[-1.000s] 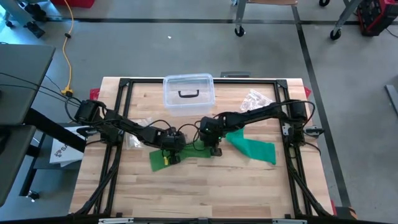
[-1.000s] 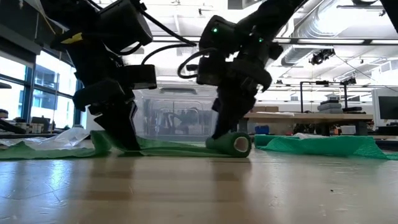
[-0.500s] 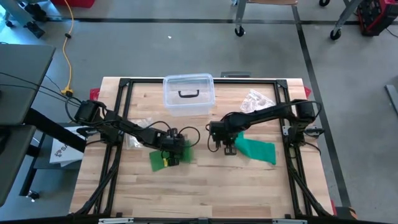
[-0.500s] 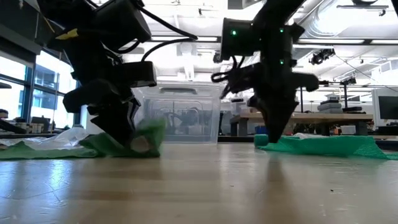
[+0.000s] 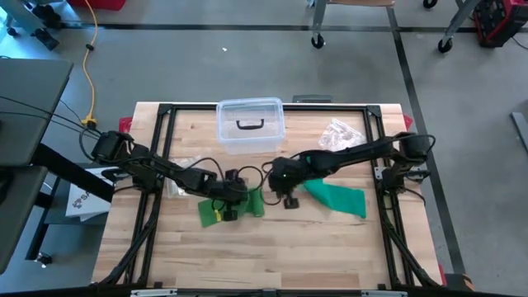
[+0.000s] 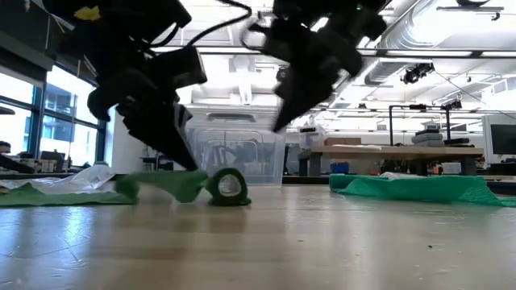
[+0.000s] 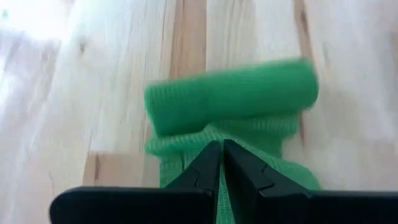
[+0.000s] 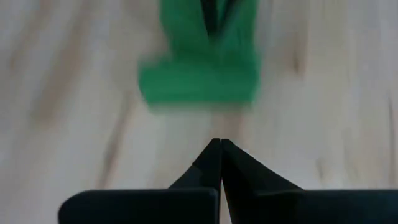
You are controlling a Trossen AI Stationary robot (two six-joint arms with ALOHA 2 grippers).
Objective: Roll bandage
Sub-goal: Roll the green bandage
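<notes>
A green bandage lies on the wooden table, its flat strip (image 5: 210, 212) running into a rolled end (image 5: 255, 202). The roll (image 6: 228, 185) rests on its round side. My left gripper (image 5: 237, 202) holds the strip up off the table just behind the roll, fingers shut (image 7: 222, 149). My right gripper (image 5: 289, 200) is shut and empty. It hangs above the table (image 6: 278, 125) on the roll's right, and its wrist view shows the roll (image 8: 199, 81) ahead. My left gripper meets the bandage's strip (image 7: 214, 134) right behind the roll, coming from above and slanting down, along the strip. The strip gathers up toward the shut fingertips (image 6: 187, 163), which hide the contact. The roll and the strip's far end lie on the table.
A second green bandage (image 5: 335, 199) lies spread out on the right. A clear lidded plastic box (image 5: 250, 124) stands at the back middle. Crumpled clear wrappers lie at the back right (image 5: 339, 132) and by the left arm (image 5: 176, 186). Bare wood lies along the near edge.
My right gripper has left the roll, swung toward the second bandage, then come back toward the roll and risen clear of the table. The roll has travelled left along the strip and now lies close by my left gripper, and the stretched-out strip between the grippers is gone.
</notes>
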